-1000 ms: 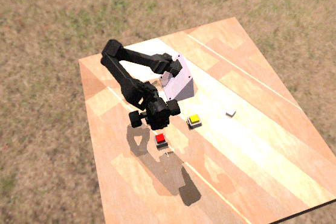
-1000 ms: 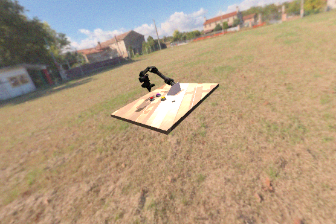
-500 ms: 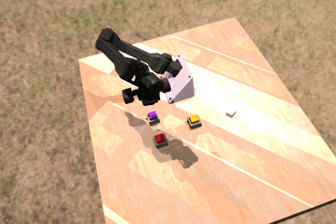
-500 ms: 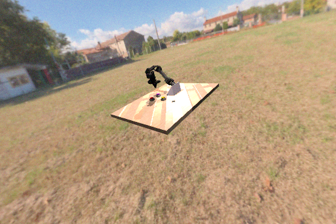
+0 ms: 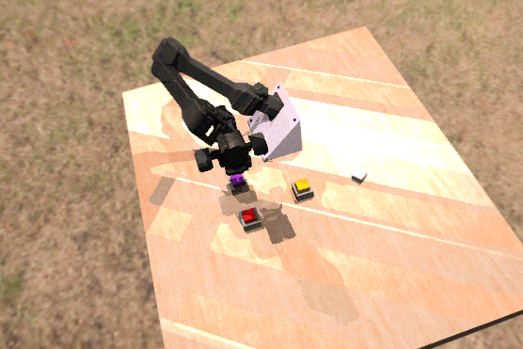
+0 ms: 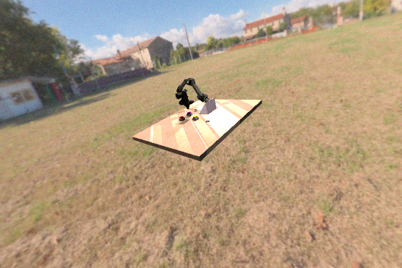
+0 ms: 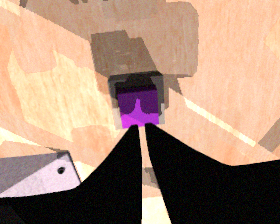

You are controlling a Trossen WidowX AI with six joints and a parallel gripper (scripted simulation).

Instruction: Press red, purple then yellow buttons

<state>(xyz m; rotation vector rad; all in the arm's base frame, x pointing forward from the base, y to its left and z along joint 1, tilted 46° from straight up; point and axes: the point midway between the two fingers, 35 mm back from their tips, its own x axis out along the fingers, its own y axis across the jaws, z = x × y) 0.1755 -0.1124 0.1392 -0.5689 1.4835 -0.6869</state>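
The purple button (image 5: 237,180) (image 6: 189,113) (image 7: 139,102) sits on a dark square base near the arm. My gripper (image 5: 235,171) (image 6: 188,107) (image 7: 141,130) is shut and empty, with only a thin gap between the fingers. It points down above the purple button; in the wrist view the fingertips overlap the near edge of its cap. The exterior view shows a space between the tips and the button. The red button (image 5: 249,214) (image 6: 181,117) stands in front of the purple one in the top view. The yellow button (image 5: 302,185) (image 6: 195,116) stands to the right. Both their caps are raised.
A lilac wedge-shaped panel (image 5: 284,132) (image 6: 208,107) (image 7: 40,175) stands beside the arm's base, behind the buttons in the top view. A small pale block (image 5: 359,176) (image 6: 207,121) lies to the right of the yellow button. Arm shadows cross the wooden table top (image 5: 376,268).
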